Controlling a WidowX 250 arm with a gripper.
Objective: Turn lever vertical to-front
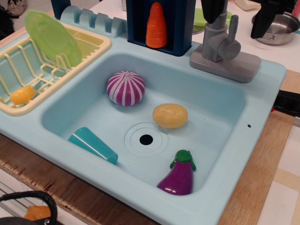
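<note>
The grey toy faucet [216,40] stands on its flat base at the back right rim of the light blue sink [262,93]. The lever [233,27] is a slim grey handle with a rounded tip. It stands upright from the round side hub [229,48]. My gripper [236,24] is open. Its two dark fingers hang from the top edge, one finger [213,10] in front of the faucet column on the left and the other [267,18] well to the right of the lever. Neither finger touches the lever.
In the basin lie a purple-striped onion [125,88], a yellow potato [170,116], an eggplant [179,174] and a teal cup [93,145]. A yellow dish rack [28,101] with a green plate [52,37] stands at the left. An orange carrot [156,26] and a steel pot [280,27] are at the back.
</note>
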